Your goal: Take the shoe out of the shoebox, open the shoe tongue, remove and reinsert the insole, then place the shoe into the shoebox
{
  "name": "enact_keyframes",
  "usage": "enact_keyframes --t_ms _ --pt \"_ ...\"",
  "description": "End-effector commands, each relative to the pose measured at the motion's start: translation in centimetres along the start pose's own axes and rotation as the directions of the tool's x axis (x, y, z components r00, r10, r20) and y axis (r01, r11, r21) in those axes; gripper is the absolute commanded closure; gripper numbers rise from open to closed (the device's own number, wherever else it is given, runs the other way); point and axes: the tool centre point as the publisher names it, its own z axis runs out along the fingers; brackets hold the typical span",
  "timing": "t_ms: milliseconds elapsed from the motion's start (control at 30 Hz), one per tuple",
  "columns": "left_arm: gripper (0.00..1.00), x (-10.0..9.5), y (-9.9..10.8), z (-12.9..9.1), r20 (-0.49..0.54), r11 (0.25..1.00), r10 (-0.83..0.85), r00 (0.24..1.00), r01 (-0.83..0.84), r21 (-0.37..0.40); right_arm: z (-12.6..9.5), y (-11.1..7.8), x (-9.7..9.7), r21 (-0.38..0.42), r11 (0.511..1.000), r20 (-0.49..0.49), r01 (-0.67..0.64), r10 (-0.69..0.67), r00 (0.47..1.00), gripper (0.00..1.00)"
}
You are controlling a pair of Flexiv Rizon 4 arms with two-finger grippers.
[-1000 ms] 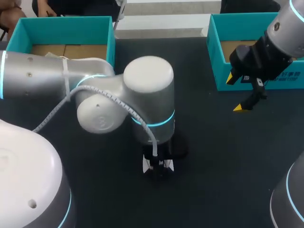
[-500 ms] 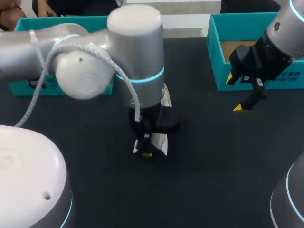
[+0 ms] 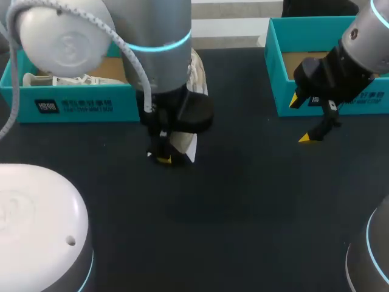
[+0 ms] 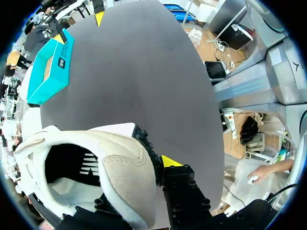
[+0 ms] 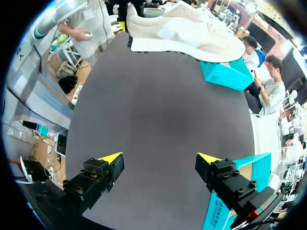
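Grip is at the heel: the shoe (image 3: 196, 72) is held by the left gripper (image 3: 163, 153), outside both boxes, just beside the near corner of the left shoebox (image 3: 73, 104). Its long axis runs from the heel at the fingers away toward the far edge of the desk (image 3: 243, 213), toe leading and opening upward. In the left wrist view one yellow-tipped finger (image 4: 170, 161) presses the outside of the heel. The other is hidden inside the collar, so I judge the fingers to be pinching the heel wall from both sides. The sole is clear of the desk.

The upper is beige suede with a padded, rounded collar over a thick white sole. Inside it is dark, and the pale-barred surface at the bottom looks like the insole (image 4: 88, 168), seemingly in place.

The left shoebox is teal card with a brown floor, and a second shoe (image 3: 58, 79) lies in it. The right shoebox (image 3: 340, 100) matches it.

The right gripper (image 3: 302, 120) hangs just before the right shoebox, well apart from the shoe, its fingers spread on nothing. The left arm is much the nearer.
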Motion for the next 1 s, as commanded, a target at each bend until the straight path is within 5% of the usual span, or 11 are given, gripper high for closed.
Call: enact_keyframes --t_ms 33,300,600,1000 --pt "1.0 0.1 0.3 -1.7 0.003 1.0 0.001 1.0 -0.001 0.001 0.1 0.0 -0.1 0.001 1.0 -0.001 0.0 0.0 1.0 0.0" --pt "1.0 0.1 0.3 -1.7 0.003 1.0 0.001 1.0 -0.001 0.001 0.1 0.0 -0.1 0.001 1.0 -0.001 0.0 0.0 1.0 0.0" --pt "1.0 -2.5 5.6 -2.3 0.018 0.998 0.041 0.999 -0.04 -0.049 0.1 0.0 -0.1 0.001 1.0 -0.001 0.0 0.0 1.0 0.0" --pt "1.0 -8.5 15.1 -4.9 -0.019 0.999 -0.041 0.999 0.041 0.008 0.1 0.0 -0.1 0.001 1.0 -0.001 0.0 0.0 1.0 0.0"
